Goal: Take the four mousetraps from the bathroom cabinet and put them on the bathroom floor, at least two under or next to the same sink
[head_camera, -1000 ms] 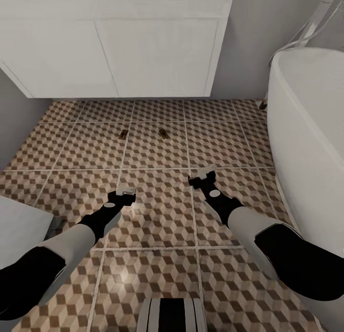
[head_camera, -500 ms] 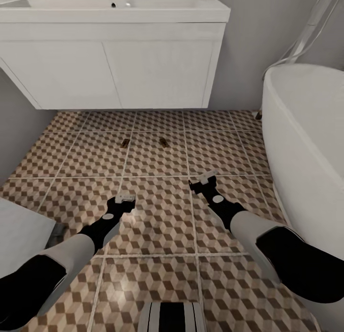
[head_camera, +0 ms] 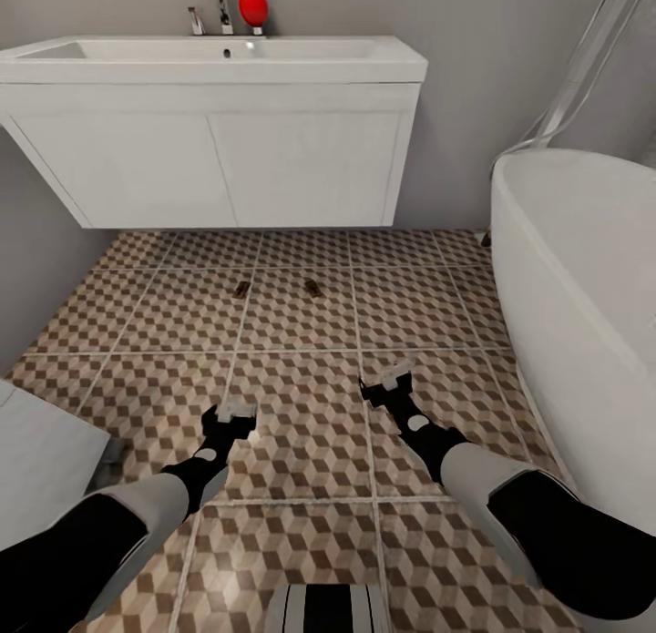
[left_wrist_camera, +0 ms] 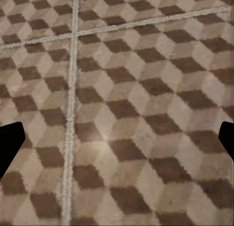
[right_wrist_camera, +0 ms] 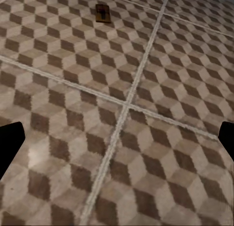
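Two small flat wooden mousetraps, one at eleven o'clock and the other at twelve, lie apart on the cube-patterned brown-and-beige tiled floor just before the white wall-hung vanity's basin, while the left gripper and right gripper hover spread wide, holding nothing.

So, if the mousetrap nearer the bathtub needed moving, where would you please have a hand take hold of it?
Probably from straight above, pinching the mousetrap across its two long edges. It lies flat on the bathroom floor, so nothing offers a side grip, and its wire parts are too small to judge. The right hand, open, is nearer.
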Robot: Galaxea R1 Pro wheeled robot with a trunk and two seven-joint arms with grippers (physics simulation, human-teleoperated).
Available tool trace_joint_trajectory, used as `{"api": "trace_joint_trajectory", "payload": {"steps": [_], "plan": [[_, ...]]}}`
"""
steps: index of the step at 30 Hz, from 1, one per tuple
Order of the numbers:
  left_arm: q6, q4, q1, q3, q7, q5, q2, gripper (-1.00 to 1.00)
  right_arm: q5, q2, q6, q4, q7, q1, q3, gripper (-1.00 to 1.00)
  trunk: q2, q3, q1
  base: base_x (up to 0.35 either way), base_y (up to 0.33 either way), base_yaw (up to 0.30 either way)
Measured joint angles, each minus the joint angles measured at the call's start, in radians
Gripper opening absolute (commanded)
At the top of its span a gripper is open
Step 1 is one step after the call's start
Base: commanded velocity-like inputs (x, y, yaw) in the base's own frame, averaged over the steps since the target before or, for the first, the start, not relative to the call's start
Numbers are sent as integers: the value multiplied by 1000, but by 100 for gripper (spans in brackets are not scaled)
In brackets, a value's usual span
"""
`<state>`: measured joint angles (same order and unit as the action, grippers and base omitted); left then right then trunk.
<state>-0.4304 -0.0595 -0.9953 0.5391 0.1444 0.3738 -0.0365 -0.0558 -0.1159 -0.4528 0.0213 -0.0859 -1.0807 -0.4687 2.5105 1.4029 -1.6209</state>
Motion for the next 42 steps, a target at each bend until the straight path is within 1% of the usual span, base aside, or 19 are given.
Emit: {"api": "trace_joint_trajectory", "payload": {"steps": [1,2,3,7,8,12,15,17,22,26,29,30,31,34,36,39,40,42], "plan": [[-3,-3,4,0,0,0,-1,100,0,0,-5,0,-1,7,0,100,0,-4,0,0,0,0],[-15,-11,26,-1,0,0,-3,100,1,1,-30,0,-3,45,-1,100,-1,-8,1,0,0,0],[-22,-12,37,0,1,0,-3,100,1,1,-40,0,-3,64,0,100,-1,-12,1,0,0,0],[-60,-14,64,0,1,1,-4,100,1,1,-61,0,-4,104,0,100,-2,-27,3,0,0,0],[-79,-15,82,0,1,2,-4,100,2,1,-70,0,-4,130,0,100,-2,-31,4,0,0,0],[-90,-15,105,0,1,2,-3,100,2,2,-88,0,-5,153,0,100,-3,-46,5,0,0,0],[-103,-15,124,0,2,2,1,100,1,12,-107,0,-7,172,1,100,-3,-58,7,0,0,0],[-136,-16,140,-1,3,3,12,100,1,19,-115,0,-9,196,0,100,-4,-66,8,0,0,0],[-194,-16,158,-1,4,4,23,100,1,25,-120,0,-9,222,1,100,-5,-85,10,0,0,0],[-214,-16,176,-1,3,4,26,100,1,34,-123,0,-10,245,1,100,-6,-101,12,0,0,0],[-223,-16,188,-1,3,4,27,100,1,49,-128,0,-19,265,1,100,-7,-112,13,0,0,0],[-233,-17,191,-1,4,4,28,100,1,54,-131,0,-23,274,1,100,-7,-116,14,0,0,0],[-258,-17,196,-1,5,4,29,100,1,59,-139,0,-28,290,1,100,-7,-120,14,0,0,0],[-283,-18,210,-1,6,4,29,100,1,62,-155,0,-31,309,0,100,-8,-132,15,0,0,0],[-295,-19,229,-1,7,4,30,100,0,67,-176,-1,-33,323,0,100,-8,-139,16,0,0,0],[-300,-19,252,-2,6,5,43,100,0,70,-190,-1,-34,341,0,100,-9,-151,18,0,0,0],[-302,-19,278,-5,5,8,59,100,0,70,-197,-1,-35,361,0,100,-9,-155,18,0,0,0],[-303,-19,300,-2,3,6,71,100,-1,70,-201,-1,-35,375,0,100,-10,-162,19,0,0,0]]}}
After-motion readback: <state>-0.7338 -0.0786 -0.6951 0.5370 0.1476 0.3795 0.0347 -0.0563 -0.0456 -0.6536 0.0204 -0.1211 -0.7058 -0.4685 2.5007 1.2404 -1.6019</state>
